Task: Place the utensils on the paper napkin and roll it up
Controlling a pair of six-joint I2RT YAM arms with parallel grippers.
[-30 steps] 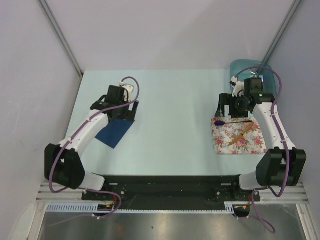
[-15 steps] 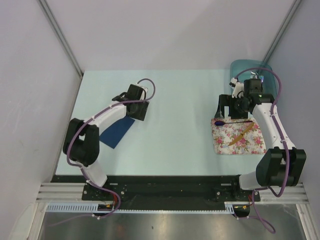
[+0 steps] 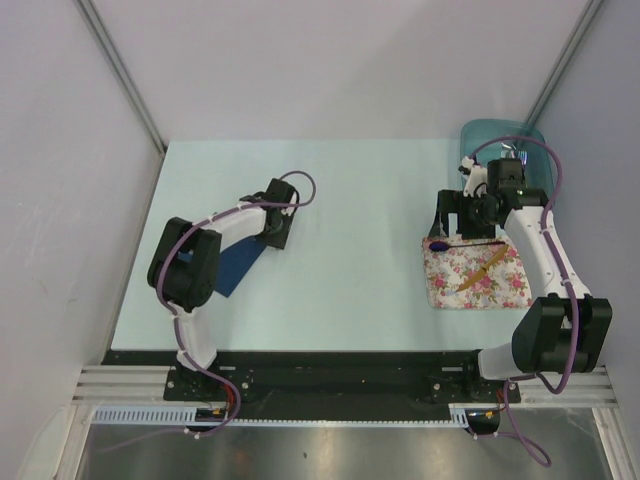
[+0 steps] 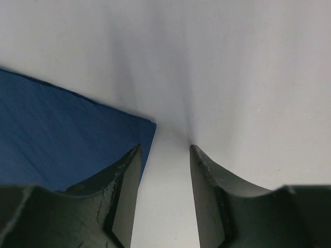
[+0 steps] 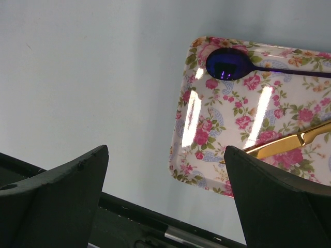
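Observation:
The dark blue paper napkin point(image 3: 232, 265) lies flat on the left of the table; its corner point(image 4: 62, 134) reaches my left finger in the left wrist view. My left gripper point(image 3: 276, 228) point(image 4: 164, 147) hovers low at that far right corner, jaws partly narrowed, a sliver of napkin and bare table between them. A purple-bowled spoon point(image 3: 440, 243) point(image 5: 227, 63) and a tan knife point(image 3: 485, 268) point(image 5: 289, 143) rest on the floral tray point(image 3: 500, 292) point(image 5: 217, 134). My right gripper point(image 3: 452, 218) point(image 5: 165, 147) hangs wide open over the tray's far left edge, holding nothing.
A teal translucent object point(image 3: 480, 140) stands at the back right corner behind the right arm. Grey walls close in both sides and the back. The black mounting rail point(image 3: 340, 372) runs along the near edge.
My left arm has swung right and its elbow has folded inward, bringing the gripper to the napkin's corner, and its jaws have narrowed. The right arm has not moved.

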